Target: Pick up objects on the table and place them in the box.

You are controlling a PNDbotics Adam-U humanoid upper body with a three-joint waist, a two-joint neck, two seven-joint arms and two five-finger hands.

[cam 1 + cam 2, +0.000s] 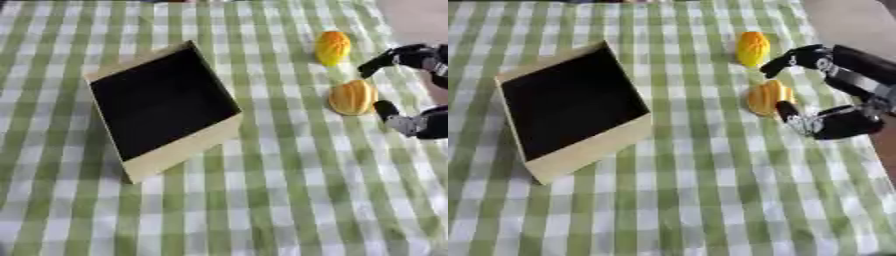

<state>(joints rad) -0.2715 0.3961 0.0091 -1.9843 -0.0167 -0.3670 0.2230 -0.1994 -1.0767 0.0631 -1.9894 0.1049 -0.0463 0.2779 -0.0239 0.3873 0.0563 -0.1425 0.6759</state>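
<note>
Empty box (570, 107); robot hand (833, 95) spread beside orange fruit (766, 97).

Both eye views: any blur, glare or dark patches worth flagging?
Left eye view: soft throughout, box interior reads solid black. Right eye view: equally soft, right hand edges smeared, no glare on the two yellow-orange objects.

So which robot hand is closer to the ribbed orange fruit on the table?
Right. The right robot hand is open around the bread roll, fingers on its far and near sides. The left robot hand shows in neither view.
</note>
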